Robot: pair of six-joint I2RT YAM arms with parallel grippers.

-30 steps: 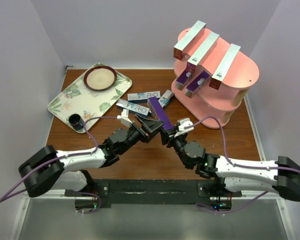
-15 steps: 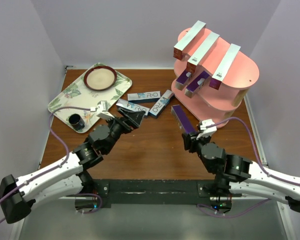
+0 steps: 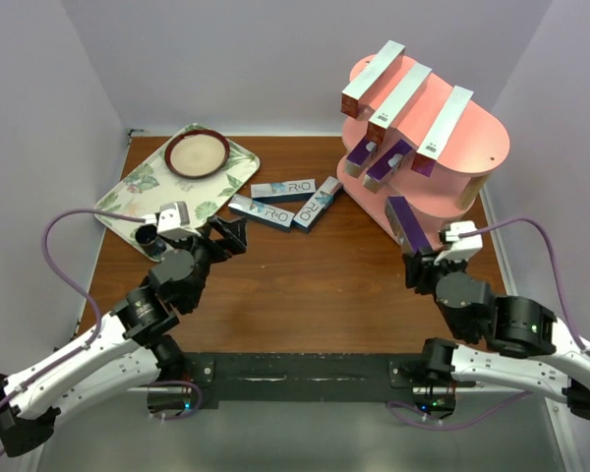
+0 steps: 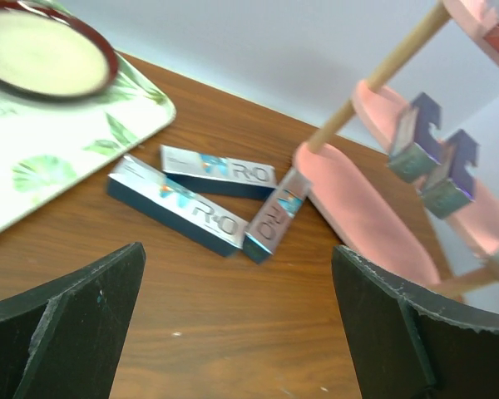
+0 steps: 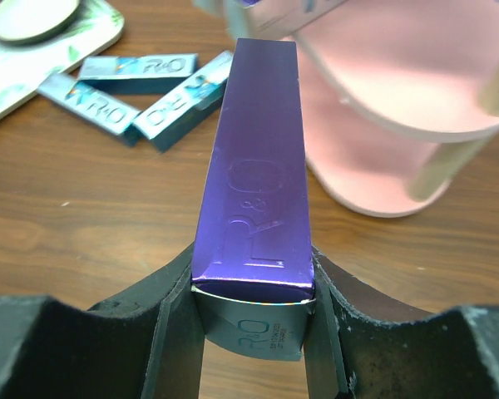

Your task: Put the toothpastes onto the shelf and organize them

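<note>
Top external view: the purple toothpaste box point(image 3: 403, 220) is pinched at its near end between the jaws of the right gripper point(image 3: 420, 258). Its far end is pointed at the near-left side of the pink three-tier shelf point(image 3: 477, 147), close to the lower boards. Whether it touches them cannot be told.

In the right wrist view, the gap between the two black fingers point(image 5: 173, 303) is filled by the box point(image 5: 254, 166), and both long sides are pressed by the pads. The broad purple face, embossed with "R&O", is turned upward. Most of the box's length reaches out past the fingertips, above the wooden table point(image 5: 108, 216), with the shelf's lower boards point(image 5: 374, 108) at far right.

The left gripper point(image 3: 231, 234) is held with its jaws spread wide and nothing between them, just right of the leaf-patterned tray point(image 3: 177, 202). In the left wrist view, three silver-blue toothpaste boxes point(image 4: 219, 169) are seen lying flat on the table well beyond the open jaws. They are clustered close together between the tray and the shelf.

On the shelf's top tier, three silver boxes with red ends point(image 3: 398, 103) are laid side by side. On the middle tier, two purple boxes point(image 3: 388, 164) are seen. A round bowl point(image 3: 198, 153) and a small dark cup point(image 3: 148, 238) are carried on the tray.
</note>
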